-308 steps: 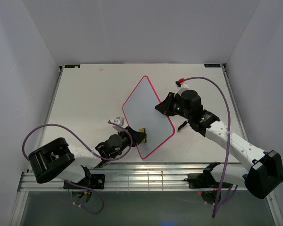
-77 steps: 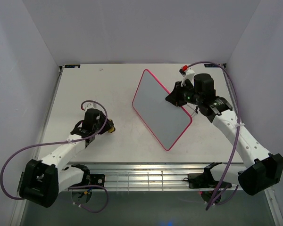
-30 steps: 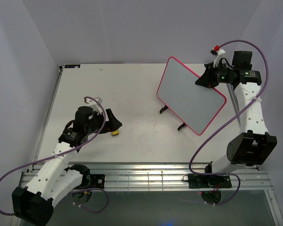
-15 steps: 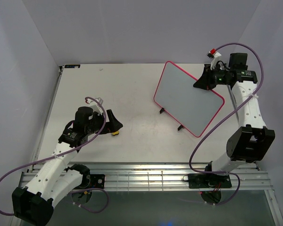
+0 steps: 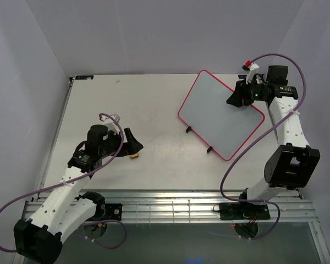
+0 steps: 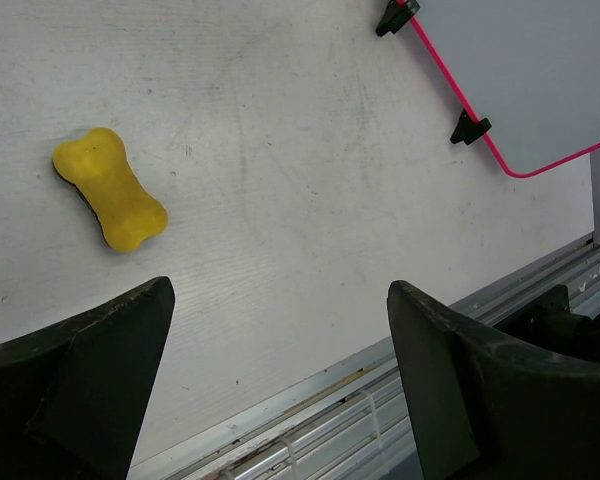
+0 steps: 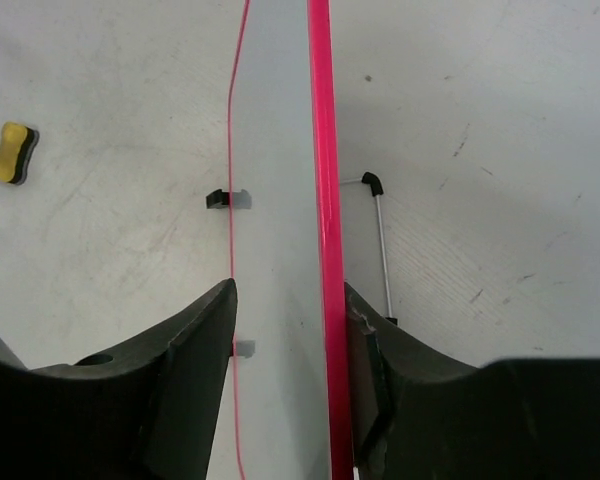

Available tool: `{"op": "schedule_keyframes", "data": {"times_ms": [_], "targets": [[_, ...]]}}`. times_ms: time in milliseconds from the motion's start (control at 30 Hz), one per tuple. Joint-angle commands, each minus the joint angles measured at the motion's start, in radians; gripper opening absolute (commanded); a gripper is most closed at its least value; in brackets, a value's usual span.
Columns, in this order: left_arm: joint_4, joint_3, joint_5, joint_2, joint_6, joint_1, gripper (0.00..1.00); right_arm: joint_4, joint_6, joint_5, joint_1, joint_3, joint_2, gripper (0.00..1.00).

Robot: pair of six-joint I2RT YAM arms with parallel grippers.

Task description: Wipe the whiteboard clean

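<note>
Only left claw (image 6: 280,290) idle: it gaped empty by the loose yellow bone-shaped eraser (image 6: 110,190). Right claw (image 5: 235,99) straddled the pink-framed glossy whiteboard (image 5: 220,118), upper right on the pale counter (image 5: 126,99); grip unclear. Board looked clean, erasing seemingly done.

The whiteboard (image 5: 220,118) has a smooth, glossy pale face in a thin pink frame (image 7: 322,150) that looks like shiny plastic, with small black plastic feet (image 6: 469,128). The table (image 5: 126,99) is matt white with fine scratches and dark specks, and the rail (image 6: 310,405) at its edge is bare metal. The yellow eraser (image 6: 110,190) looks soft and matt over a dark layer, and the left claw (image 6: 280,290) is matt black plastic.
</note>
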Motion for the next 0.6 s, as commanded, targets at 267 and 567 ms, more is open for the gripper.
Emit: {"op": "schedule_keyframes", "data": {"times_ms": [267, 567], "targets": [[0.018, 0.010, 0.080, 0.008, 0.037, -0.006, 0.98, 0.035, -0.129, 0.068, 0.000, -0.013, 0.103, 0.53], [0.046, 0.005, 0.111, 0.014, 0.068, -0.006, 0.98, 0.015, -0.129, 0.146, 0.002, 0.069, 0.199, 0.61]]}}
